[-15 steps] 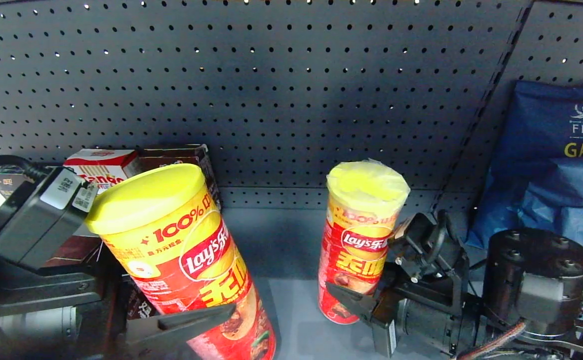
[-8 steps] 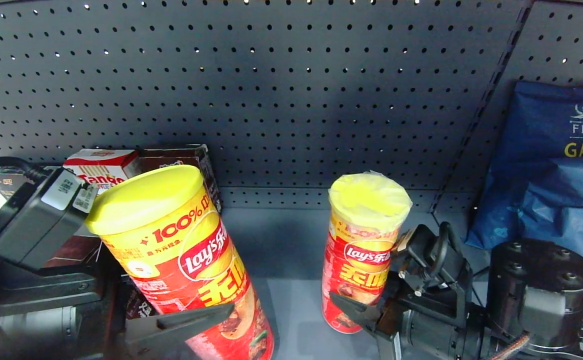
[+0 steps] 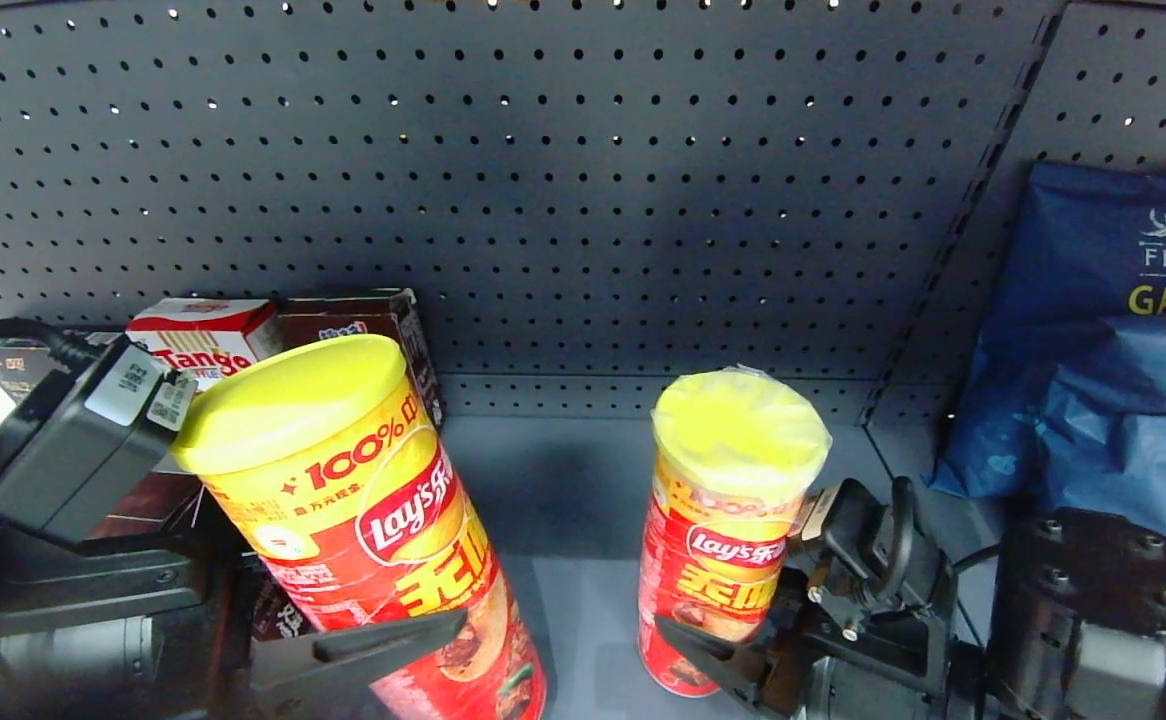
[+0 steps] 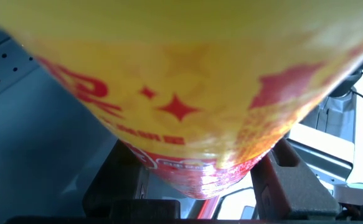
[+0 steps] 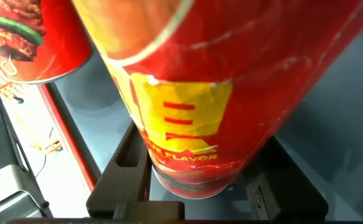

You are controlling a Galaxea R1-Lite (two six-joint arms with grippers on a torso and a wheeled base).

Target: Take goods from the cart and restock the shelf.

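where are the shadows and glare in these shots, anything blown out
Head view: a broad shadow darkens the pegboard behind the two cans and the shelf floor between them, while light pricks through the top holes. Left wrist view: the left can is evenly lit, with a bright white patch past it. Right wrist view: thin sheen streaks cross the right can.

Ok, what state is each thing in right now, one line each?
left can: lid on, tilted, held off its base.
right can: lid on, near upright, gripped low down.
left gripper: shut on left can.
right gripper: shut on right can.
boxes: closed, lying flat behind the left can.
blue bag: standing, untouched.
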